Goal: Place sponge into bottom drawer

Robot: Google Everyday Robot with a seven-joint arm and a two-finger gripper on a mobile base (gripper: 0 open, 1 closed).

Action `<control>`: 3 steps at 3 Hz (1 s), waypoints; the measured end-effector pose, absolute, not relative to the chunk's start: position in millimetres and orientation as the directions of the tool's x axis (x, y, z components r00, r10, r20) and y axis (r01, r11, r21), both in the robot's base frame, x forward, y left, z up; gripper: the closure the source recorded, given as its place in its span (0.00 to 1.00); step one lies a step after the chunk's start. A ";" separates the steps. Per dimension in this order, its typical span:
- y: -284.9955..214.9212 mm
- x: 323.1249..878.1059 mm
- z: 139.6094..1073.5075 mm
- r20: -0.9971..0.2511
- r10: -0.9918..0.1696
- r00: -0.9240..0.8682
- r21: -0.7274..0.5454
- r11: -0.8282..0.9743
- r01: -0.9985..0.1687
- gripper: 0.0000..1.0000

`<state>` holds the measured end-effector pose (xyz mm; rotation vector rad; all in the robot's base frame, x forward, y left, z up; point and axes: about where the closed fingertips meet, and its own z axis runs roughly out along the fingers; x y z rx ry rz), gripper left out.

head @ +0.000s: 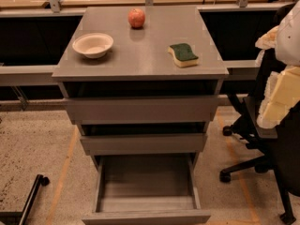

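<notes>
Sitting on the right side of the grey cabinet top [140, 62], toward its front edge, is the sponge [183, 54], green scrub face up, pale yellow body showing along its near side. It lies flat and touches nothing else. Across the same top, at the left, a white bowl [93, 45] stands upright, well apart from the sponge. A round red fruit [136, 18] sits near the back edge, between the two and further up the frame.

Down the cabinet front, the top drawer [140, 109] and the middle drawer [143, 143] each show a dark gap above their fronts. Below them, at the bottom centre of the frame, the bottom drawer [145, 217] is pulled well out, its grey inside open to the camera.

Over at the right edge of the frame, the white arm [291, 32] comes in from the upper corner. The pale yellowish gripper [281, 95] hangs below it, to the right of the cabinet and higher than its top. It stands fully open; it is apart from the sponge.

Just behind and under the gripper a black office chair [253, 165] crowds the cabinet's right side, its wheeled legs spread on the speckled floor [37, 144]. A black bar [30, 196] with a small wheel lies in the lower left corner, and an orange tape line [65, 163] runs along the floor left of the drawers.
</notes>
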<state>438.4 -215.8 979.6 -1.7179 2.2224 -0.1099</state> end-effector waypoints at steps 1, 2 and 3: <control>-215.7 438.4 979.6 -0.210 -0.953 -0.219 -0.259 0.270 -0.927 0.00; -215.6 459.8 977.0 -0.226 -0.950 -0.217 -0.269 0.275 -0.923 0.00; -219.1 503.8 973.8 -0.289 -0.921 -0.259 -0.295 0.344 -0.891 0.00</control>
